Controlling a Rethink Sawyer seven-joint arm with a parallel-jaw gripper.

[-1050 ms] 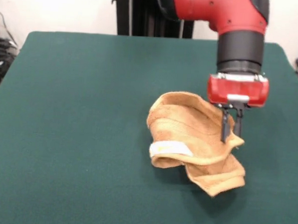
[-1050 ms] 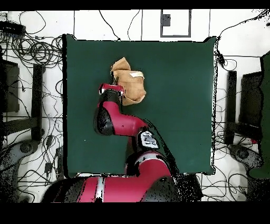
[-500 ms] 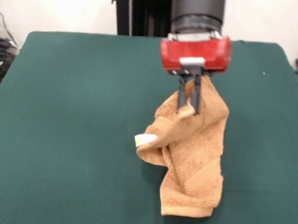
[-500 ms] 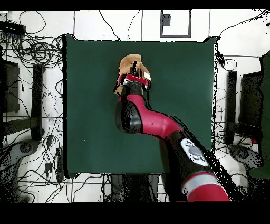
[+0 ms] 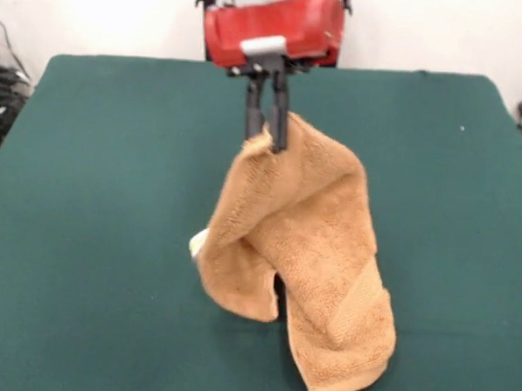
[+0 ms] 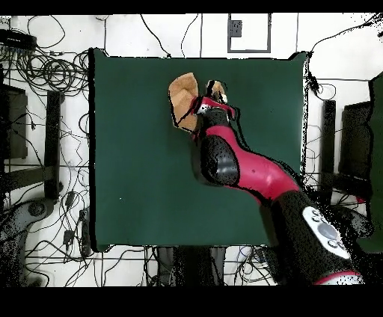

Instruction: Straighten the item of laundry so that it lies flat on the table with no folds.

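Right now the gripper, at top centre of the front view, has its jaws pinched shut on the top edge of the towel. Its cloth slants down to the right below the jaws, long axis tilted and doubled on itself, the lower end draping toward the green worktop at lower centre; contact there is unclear.

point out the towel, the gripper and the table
towel (image 5: 316,225), front view, middle of the hanging cloth
gripper (image 5: 265,136), front view, between the fingertips pinching the towel's top edge
table (image 5: 95,187), front view, bare green surface
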